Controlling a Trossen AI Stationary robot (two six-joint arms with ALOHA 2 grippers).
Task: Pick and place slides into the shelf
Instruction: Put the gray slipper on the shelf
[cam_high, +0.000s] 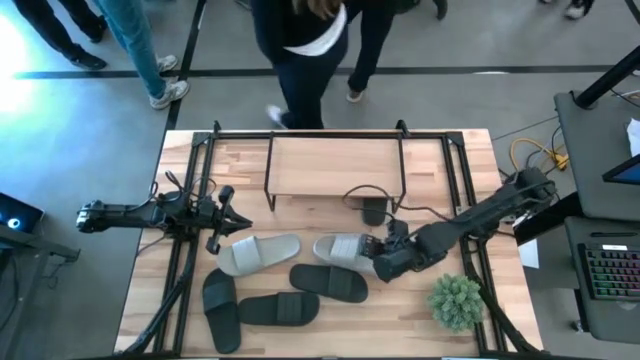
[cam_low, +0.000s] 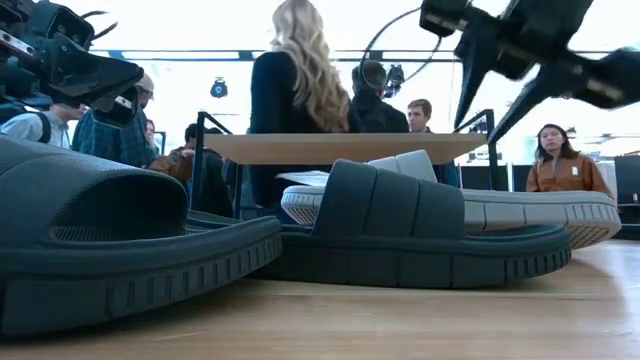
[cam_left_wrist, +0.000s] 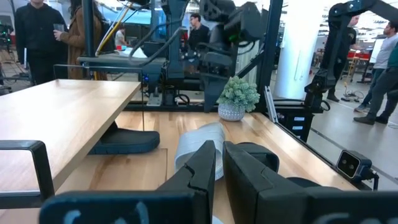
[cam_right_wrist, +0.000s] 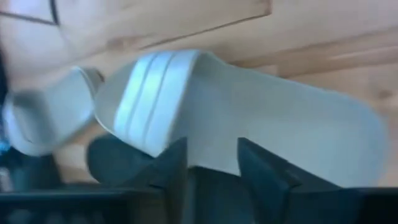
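Our right gripper (cam_high: 377, 256) hangs with open jaws over the heel of a white slide (cam_high: 340, 247), before the shelf (cam_high: 335, 165). We should lower straight, close on its edge. Left gripper (cam_high: 228, 226) waits nearly closed, empty.

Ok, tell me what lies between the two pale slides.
Nothing: bare table separates the left pale slide from the right pale slide, seen in the high view.

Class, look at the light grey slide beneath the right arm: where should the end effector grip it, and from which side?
Probably the heel-end edge of the sole. The light grey slide lies flat, sole down, heel toward the right end effector, which hovers open just above it. Coming from above at that end, the fingers can straddle the thin sole; the broad strap looks too wide.
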